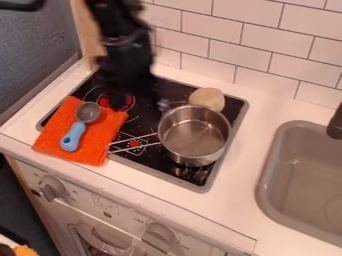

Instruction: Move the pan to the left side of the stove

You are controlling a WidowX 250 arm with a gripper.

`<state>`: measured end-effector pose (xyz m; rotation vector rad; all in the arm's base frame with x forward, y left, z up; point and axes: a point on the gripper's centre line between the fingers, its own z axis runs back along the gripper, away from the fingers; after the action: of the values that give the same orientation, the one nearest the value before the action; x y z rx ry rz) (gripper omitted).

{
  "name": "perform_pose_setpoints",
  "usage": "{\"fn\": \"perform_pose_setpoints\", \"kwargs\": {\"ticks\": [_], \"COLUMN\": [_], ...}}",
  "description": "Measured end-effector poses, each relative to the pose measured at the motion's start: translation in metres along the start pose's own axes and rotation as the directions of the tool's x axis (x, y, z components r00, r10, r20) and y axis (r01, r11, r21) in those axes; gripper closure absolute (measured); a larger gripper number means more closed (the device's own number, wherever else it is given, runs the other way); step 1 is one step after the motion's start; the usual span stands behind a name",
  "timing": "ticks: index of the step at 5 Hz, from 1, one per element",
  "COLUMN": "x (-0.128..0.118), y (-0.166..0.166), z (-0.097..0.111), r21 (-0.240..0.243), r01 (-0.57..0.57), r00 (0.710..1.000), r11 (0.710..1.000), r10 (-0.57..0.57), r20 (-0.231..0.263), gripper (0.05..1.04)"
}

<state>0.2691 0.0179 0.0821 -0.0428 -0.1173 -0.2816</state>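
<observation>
Camera view: the spread claw [139, 101] is hanging over the stove [143, 125]; the pan [195, 135] is sitting at its right. Good technique is probably requiring a rim grip and level travel, clearing the spoon [75, 134].

Arm [123, 32] upper left; claw [141, 103] hangs down (fingers [118, 99] seemingly apart).

Shiny metal pan [194, 136] on glossy black stovetop [179, 172].
</observation>
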Motion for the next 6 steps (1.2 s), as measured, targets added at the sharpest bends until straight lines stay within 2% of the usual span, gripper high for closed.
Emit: {"fn": "perform_pose_setpoints", "kwargs": {"ticks": [1,2,3,4,6], "x": [0.012,0.019,0.022,0.029,0.030], "y": [-0.047,-0.082,-0.085,-0.082,-0.082], "z": [-0.002,-0.022,-0.057,-0.084,-0.085], "r21": [-0.018,-0.038,-0.011,0.005,0.006], "r01": [0.178,0.232,0.214,0.208,0.230], "r00": [0.984,0.971,0.972,0.975,0.972], "r11": [0.984,0.972,0.977,0.978,0.973], "r10": [-0.178,-0.234,-0.214,-0.207,-0.229], "r20": [-0.005,-0.053,-0.095,-0.083,-0.054], "gripper": [0.084,0.084,0.085,0.151,0.740]}}
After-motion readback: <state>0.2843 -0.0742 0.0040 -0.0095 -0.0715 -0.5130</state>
